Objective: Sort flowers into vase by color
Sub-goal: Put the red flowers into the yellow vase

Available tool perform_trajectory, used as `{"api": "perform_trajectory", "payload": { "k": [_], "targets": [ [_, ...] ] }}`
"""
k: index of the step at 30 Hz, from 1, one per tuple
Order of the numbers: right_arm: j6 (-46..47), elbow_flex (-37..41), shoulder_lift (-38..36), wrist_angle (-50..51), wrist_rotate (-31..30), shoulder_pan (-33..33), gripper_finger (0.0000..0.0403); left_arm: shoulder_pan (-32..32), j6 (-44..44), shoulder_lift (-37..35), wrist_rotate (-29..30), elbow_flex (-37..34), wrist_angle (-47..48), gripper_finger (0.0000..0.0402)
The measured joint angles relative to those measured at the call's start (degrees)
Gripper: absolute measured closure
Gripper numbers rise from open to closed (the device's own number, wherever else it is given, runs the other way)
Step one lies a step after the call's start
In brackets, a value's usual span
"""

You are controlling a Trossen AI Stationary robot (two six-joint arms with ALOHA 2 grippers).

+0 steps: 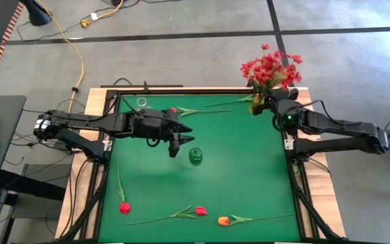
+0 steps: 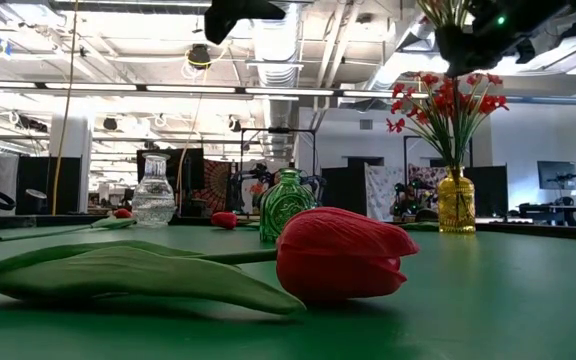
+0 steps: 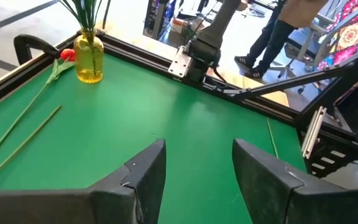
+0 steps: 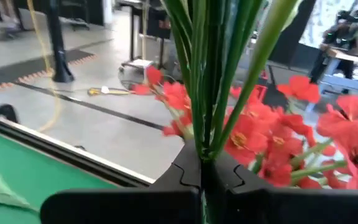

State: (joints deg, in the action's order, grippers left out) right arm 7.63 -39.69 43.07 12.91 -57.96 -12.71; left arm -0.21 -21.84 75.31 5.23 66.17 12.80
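The right gripper point(image 4: 202, 171) has its jaws pressed together on a bundle of green stems, pinching the spray of red blossoms point(image 1: 271, 70) just above the yellow vase point(image 2: 457, 203). From where I stand the stems run on down into that vase at the far right corner of the green table point(image 1: 249, 169), so the spray looks already seated, or nearly so, with the gripper directly over the vase's mouth.

Well away from the yellow vase, near the middle of the table, the left gripper point(image 1: 175, 144) hangs with its jaws spread and nothing between them. A green glass vase point(image 1: 195, 156) stands just beside it, and a clear glass vase point(image 1: 141, 102) sits at the far edge, well to the left of the yellow one.

Loose flowers lie flat on the cloth: a red-pink tulip point(image 1: 124, 207) along the left side, another red tulip point(image 1: 200, 211) and an orange tulip point(image 1: 223, 221) near the front edge, all well apart from the yellow vase. Two more red flowers lie along the far edge, between the clear vase and the yellow one.

My reading is that the red spray is being placed. Next the right jaws need to release and lift straight up clear of the blossoms, while the open left gripper goes down for a tulip stem.
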Motion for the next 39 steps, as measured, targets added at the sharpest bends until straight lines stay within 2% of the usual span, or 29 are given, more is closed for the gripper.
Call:
{"api": "perform_trajectory", "payload": {
  "k": [5, 12, 16, 28, 39],
  "targets": [
    [-0.3, 1.0, 0.2, -0.6, 2.8, -5.0, 0.0379, 0.0, -0.4, 0.0, 0.1, 0.0, 1.0, 0.023],
    [-3.1, 4.8, 0.3, -11.3, 5.3, -9.4, 0.0379, 0.0, -0.5, 0.0, 0.2, 0.0, 1.9, 0.023],
    [-3.2, 6.2, 0.4, -13.9, 7.2, -11.0, 0.0379, 0.0, -1.3, 0.0, 0.2, 0.0, 2.0, 0.023],
    [-2.5, 11.4, 0.4, -17.8, 7.4, -12.2, 0.0379, 0.0, -1.6, 0.0, 0.2, 0.0, 3.0, 0.023],
    [5.1, 16.3, 0.4, -18.2, 7.2, -14.8, 0.0379, 0.0, -2.3, 0.0, 0.2, 0.0, 3.3, 0.023]
  ]
}}
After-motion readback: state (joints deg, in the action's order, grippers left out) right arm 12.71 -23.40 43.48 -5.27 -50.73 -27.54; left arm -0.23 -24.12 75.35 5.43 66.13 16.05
